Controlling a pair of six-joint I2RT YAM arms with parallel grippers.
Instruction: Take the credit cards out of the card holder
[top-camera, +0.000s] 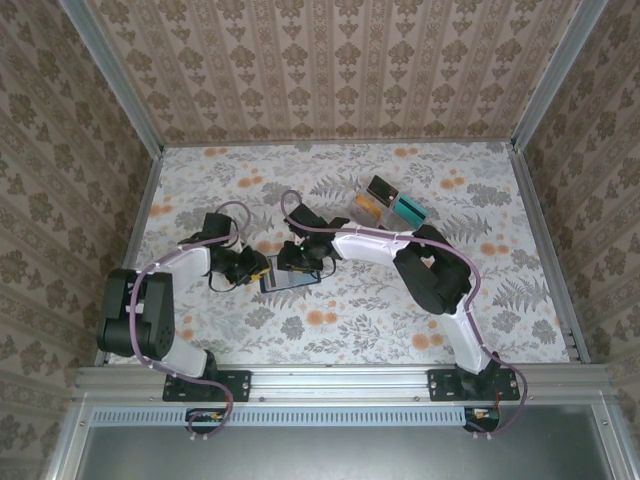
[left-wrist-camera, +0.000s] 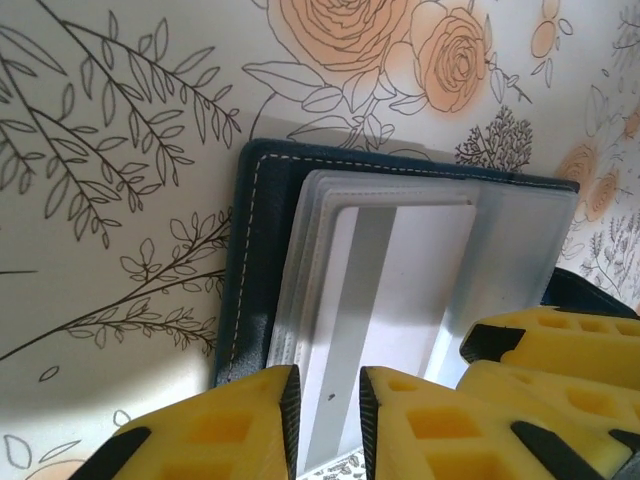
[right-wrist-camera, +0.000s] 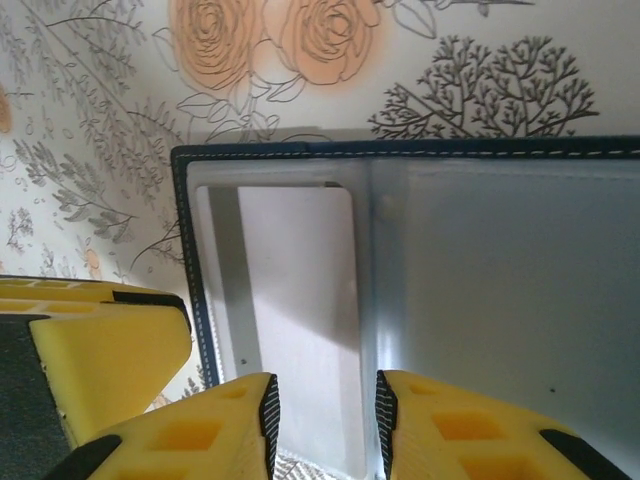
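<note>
floral tbl (top-camera: 450, 300), card holder (top-camera: 285, 283), clr tray (top-camera: 385, 203)

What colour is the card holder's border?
Card holder border: dark navy with pale stitching, best in left wrist view.

Both arms reach forward and inward, elbows bent, wrists pitched down. Left gripper (top-camera: 256, 270) (left-wrist-camera: 328, 402) sits low, jaws a narrow gap apart. Right gripper (top-camera: 300, 263) (right-wrist-camera: 326, 410) is just beside it, jaws parted slightly wider.
</note>
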